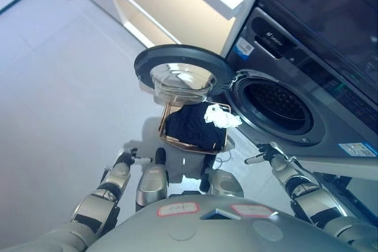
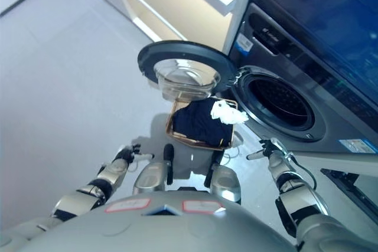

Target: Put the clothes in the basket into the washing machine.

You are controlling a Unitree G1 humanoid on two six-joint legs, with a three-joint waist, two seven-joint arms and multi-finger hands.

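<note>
A wire basket [image 1: 167, 129] stands on the floor under the open washer door [image 1: 177, 69]. It holds dark clothes [image 1: 192, 125] with a white garment [image 1: 220, 116] on top at its right side. The washing machine [image 1: 283, 87] is at the right, its drum opening [image 1: 277, 105] dark and unobstructed. My left hand [image 1: 127, 159] hangs low at the left, near the basket's front, fingers relaxed and holding nothing. My right hand [image 1: 269, 153] is low at the right, just below the drum rim, fingers loosely extended and holding nothing.
A pale cabinet or shelf unit [image 1: 177, 4] stands behind the washer door. Grey floor [image 1: 65, 87] stretches to the left. A second appliance panel [image 1: 331, 10] sits above the washer.
</note>
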